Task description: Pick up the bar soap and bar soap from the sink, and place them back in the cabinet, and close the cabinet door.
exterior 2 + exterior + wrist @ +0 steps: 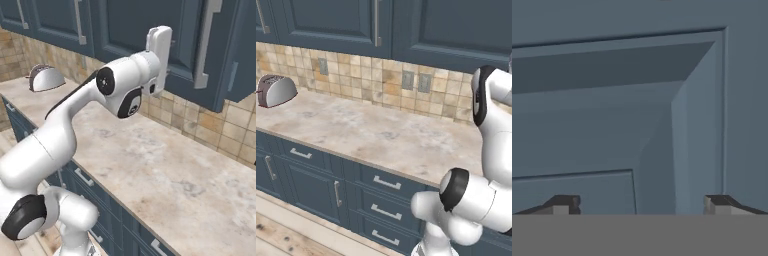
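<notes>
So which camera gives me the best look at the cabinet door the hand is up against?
The right base view: it shows the cabinet door with its silver handle and the hand raised against its panel. The hand view shows just the framed panel close up, between the open gripper tips. The left base view shows the door fronts' lower parts.

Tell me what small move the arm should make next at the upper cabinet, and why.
Probably press forward against the cabinet door. The gripper faces its framed panel with fingertips spread and nothing between them, so pushing looks like the way to shut it.
</notes>
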